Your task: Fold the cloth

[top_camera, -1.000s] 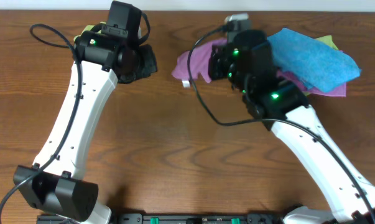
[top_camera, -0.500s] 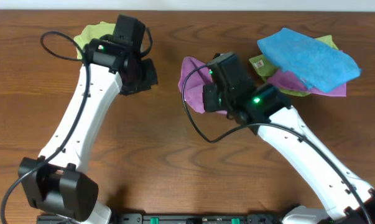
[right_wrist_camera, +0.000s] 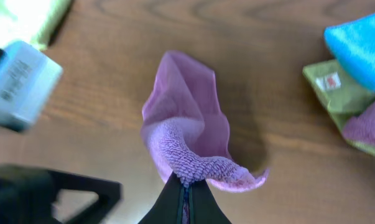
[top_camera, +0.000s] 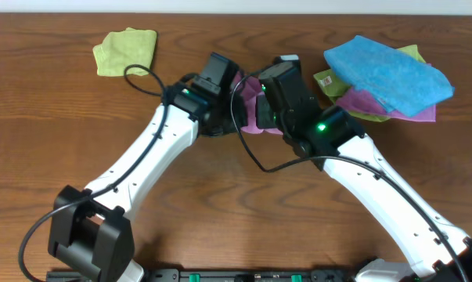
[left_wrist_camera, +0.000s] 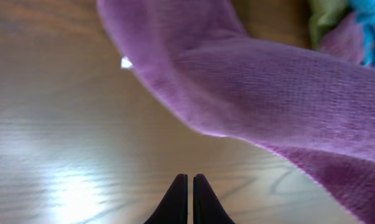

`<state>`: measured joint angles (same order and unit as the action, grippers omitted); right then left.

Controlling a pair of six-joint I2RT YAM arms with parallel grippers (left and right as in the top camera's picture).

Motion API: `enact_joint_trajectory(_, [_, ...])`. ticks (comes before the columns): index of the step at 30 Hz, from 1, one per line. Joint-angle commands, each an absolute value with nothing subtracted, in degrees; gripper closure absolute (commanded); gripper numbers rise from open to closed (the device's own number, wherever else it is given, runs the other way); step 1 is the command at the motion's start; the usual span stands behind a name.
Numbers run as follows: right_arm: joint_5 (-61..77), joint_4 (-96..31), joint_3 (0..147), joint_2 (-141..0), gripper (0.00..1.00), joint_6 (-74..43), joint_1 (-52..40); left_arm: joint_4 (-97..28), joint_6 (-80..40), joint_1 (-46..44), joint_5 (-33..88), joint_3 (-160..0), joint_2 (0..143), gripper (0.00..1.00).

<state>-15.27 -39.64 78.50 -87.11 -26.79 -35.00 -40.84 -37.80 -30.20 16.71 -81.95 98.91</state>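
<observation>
The magenta-purple cloth (top_camera: 251, 110) hangs bunched between the two arms at the table's middle back. My right gripper (right_wrist_camera: 185, 186) is shut on an edge of the cloth (right_wrist_camera: 187, 130) and holds it lifted, the rest drooping toward the table. In the left wrist view the cloth (left_wrist_camera: 268, 87) fills the upper right, with its small white tag (left_wrist_camera: 126, 62) showing. My left gripper (left_wrist_camera: 190, 183) is shut and empty, just below and beside the hanging cloth; in the overhead view it (top_camera: 220, 117) is close against the cloth's left side.
A bright blue cloth (top_camera: 388, 74) lies on a pile with light green (top_camera: 329, 80) and purple (top_camera: 412, 113) cloths at the back right. A light green cloth (top_camera: 124, 51) lies at the back left. Wooden table (top_camera: 220, 204).
My left arm has swung right from the back-left green cloth to the hanging purple cloth. My right gripper has pulled the cloth off the pile and holds it lifted.
</observation>
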Motion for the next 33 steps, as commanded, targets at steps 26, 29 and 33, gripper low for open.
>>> enact_joint_trajectory(26, [-14.5,-34.8,63.8,-87.4,0.99,-25.0,-30.0,-37.4,-37.3,-19.4,6.0,-77.2,104.7,0.94])
enact_joint_trajectory(29, [-14.1,-40.9,63.1,-87.4,0.98,-27.5,-30.0,-38.4,-37.3,-19.5,5.8,-77.2,104.8,0.94])
enact_joint_trajectory(33, [-15.9,-47.1,63.0,-87.4,0.98,-28.8,-30.1,-38.7,-37.3,-19.5,5.0,-77.0,104.8,0.94])
